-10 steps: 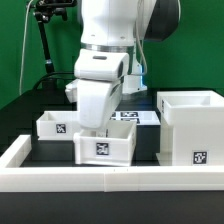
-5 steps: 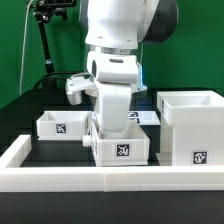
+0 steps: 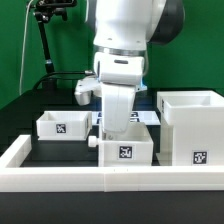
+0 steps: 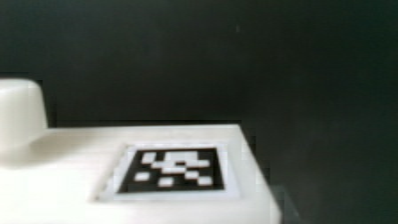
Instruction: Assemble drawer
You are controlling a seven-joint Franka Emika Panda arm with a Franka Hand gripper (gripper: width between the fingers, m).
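Observation:
My gripper (image 3: 117, 126) reaches down into a small white open-topped tray (image 3: 125, 149) and is shut on its wall; the fingertips are hidden inside it. The tray's tagged face points to the front and a small knob (image 3: 91, 142) sticks out at its left in the exterior view. The tall box-shaped shell (image 3: 192, 127) stands just to its right. The second tray (image 3: 62, 125) sits to the left, further back. The wrist view shows a white tagged face of the held tray (image 4: 173, 170) and a rounded white stub (image 4: 18, 115); my fingers do not show there.
A long low white rim wall (image 3: 70, 180) runs along the front, right before the held tray, and up the left side. The marker board (image 3: 140, 117) lies behind the arm. A black stand (image 3: 45, 45) rises at the back left against a green backdrop.
The arm has moved to the exterior view's right with the tray, bringing it from the middle close to the shell. The tray turned on the way. The other tray and the shell have not moved.

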